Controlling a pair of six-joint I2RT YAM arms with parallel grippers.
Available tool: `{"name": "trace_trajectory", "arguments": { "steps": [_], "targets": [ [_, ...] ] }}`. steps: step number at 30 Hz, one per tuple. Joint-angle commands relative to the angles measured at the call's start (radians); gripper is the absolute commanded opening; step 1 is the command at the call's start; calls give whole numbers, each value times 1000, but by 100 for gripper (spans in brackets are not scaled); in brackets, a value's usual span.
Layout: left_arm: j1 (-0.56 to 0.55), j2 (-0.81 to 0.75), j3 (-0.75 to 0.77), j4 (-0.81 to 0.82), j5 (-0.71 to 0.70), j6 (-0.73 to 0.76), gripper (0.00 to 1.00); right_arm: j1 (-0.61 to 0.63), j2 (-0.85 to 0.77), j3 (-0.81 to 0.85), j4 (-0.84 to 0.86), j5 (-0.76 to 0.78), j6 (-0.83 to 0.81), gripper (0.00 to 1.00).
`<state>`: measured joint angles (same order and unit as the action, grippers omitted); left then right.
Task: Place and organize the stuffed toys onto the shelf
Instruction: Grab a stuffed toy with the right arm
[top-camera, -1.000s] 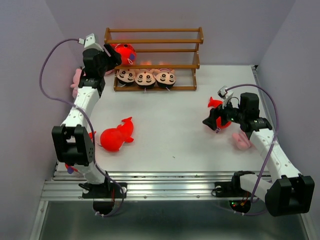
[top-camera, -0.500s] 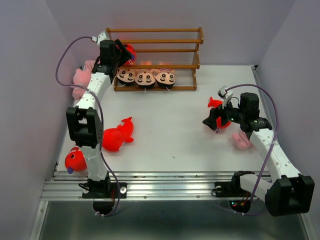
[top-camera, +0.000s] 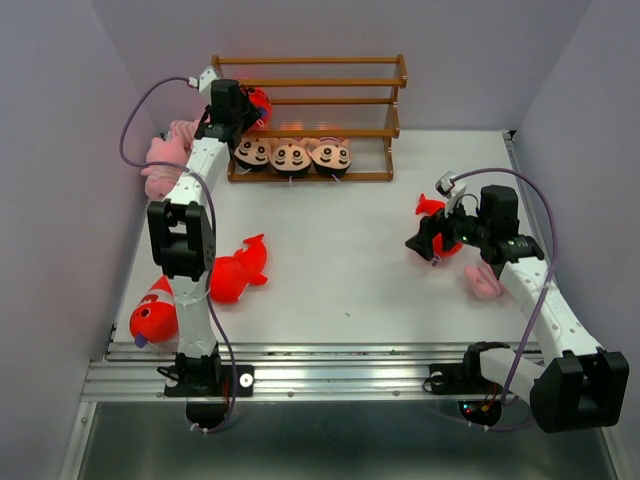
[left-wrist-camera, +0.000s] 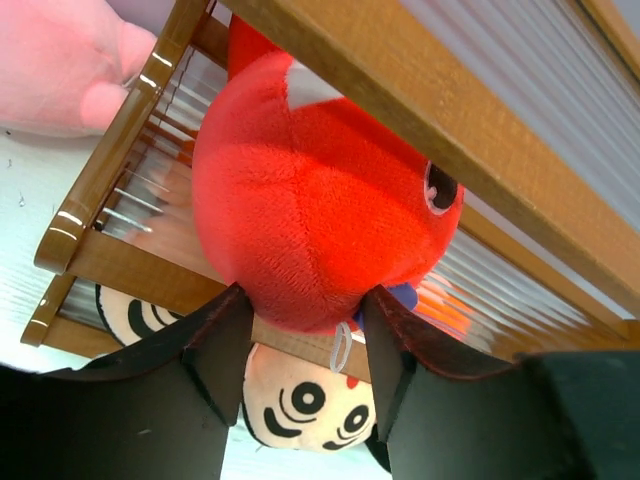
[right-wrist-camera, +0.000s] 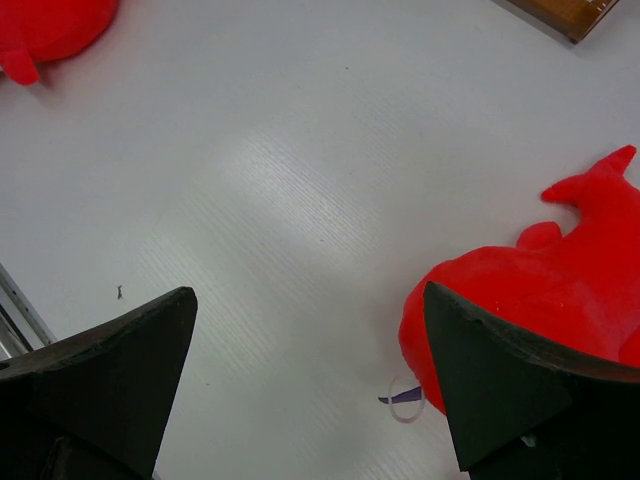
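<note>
**Left gripper** (left-wrist-camera: 303, 325): jaws closing on the underside of a red fish (left-wrist-camera: 320, 190), which sits between two rails at the left end of the shelf (left-wrist-camera: 420, 110). A boy doll (left-wrist-camera: 305, 400) lies below the jaws and a pink toy (left-wrist-camera: 60, 60) up-left of them, outside the frame. Only the top view shows the row of dolls (top-camera: 290, 157), three abreast on the bottom tier.

**Right gripper** (right-wrist-camera: 308, 300): jaws wide apart over bare table (right-wrist-camera: 280, 180), nothing between. A second fish (right-wrist-camera: 540, 290) lies beside one finger. The wrist view shows its tag loop (right-wrist-camera: 405, 398).
</note>
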<state>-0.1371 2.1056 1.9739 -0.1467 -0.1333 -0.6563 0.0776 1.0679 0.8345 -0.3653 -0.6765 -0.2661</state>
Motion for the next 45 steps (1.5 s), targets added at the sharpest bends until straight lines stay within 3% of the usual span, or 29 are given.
{"name": "trace_trajectory", "arguments": {
  "steps": [1, 2, 5, 12, 16, 22, 33, 45],
  "targets": [
    [5, 1, 60, 21, -58, 7, 53, -4, -6, -2, 48, 6, -8, 100],
    [7, 1, 56, 30, -57, 7, 42, -4, -6, -2, 48, 8, -9, 100],
    [13, -4, 36, 53, -48, 6, 22, -4, -6, 0, 48, 8, -9, 100],
    [27, -76, -96, 156, 35, 61, 0, -4, -5, -2, 49, 9, -10, 100],
    [69, -157, -266, 268, 127, 84, 0, -4, -8, -2, 48, 8, -10, 100],
    [126, -222, -400, 387, 308, 115, 0, -4, -6, -3, 48, 6, -12, 100],
    [174, -180, -325, 355, 484, 178, 0, -4, 0, -5, 48, 8, -13, 100],
    [174, -147, -303, 360, 564, 181, 0, -4, 1, -5, 48, 3, -16, 100]
  ]
}}
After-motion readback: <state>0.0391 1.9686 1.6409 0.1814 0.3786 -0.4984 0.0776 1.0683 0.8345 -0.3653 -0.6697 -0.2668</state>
